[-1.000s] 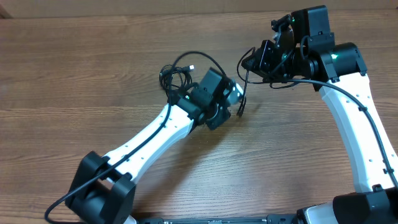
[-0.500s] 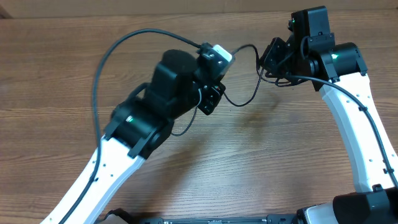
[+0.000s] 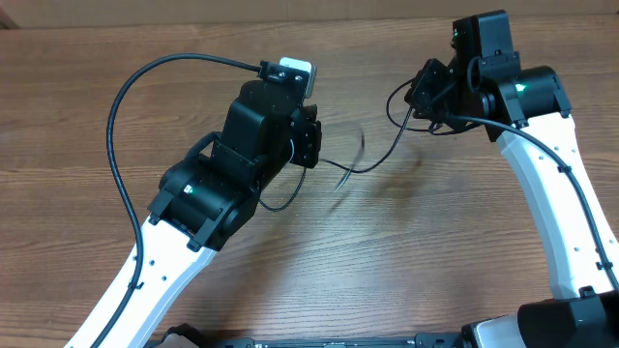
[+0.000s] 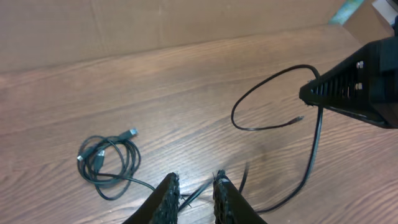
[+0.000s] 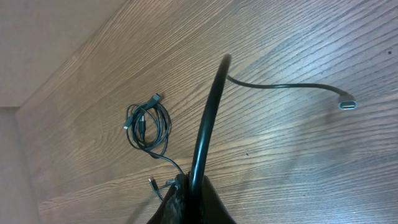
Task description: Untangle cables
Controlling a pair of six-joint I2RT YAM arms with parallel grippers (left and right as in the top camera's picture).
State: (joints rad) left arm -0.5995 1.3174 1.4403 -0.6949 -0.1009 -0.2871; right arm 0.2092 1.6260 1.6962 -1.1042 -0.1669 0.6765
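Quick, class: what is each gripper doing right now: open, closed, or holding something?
Left gripper: slightly open, a thin cable passing between its fingers.
Right gripper: closed on a black cable.

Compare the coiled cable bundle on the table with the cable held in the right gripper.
The coiled bundle is wound into small loops; the held cable runs as one long strand. The coiled bundle lies flat on the table; the held cable is lifted in the shut right gripper. Both are thin black cords with plug ends.
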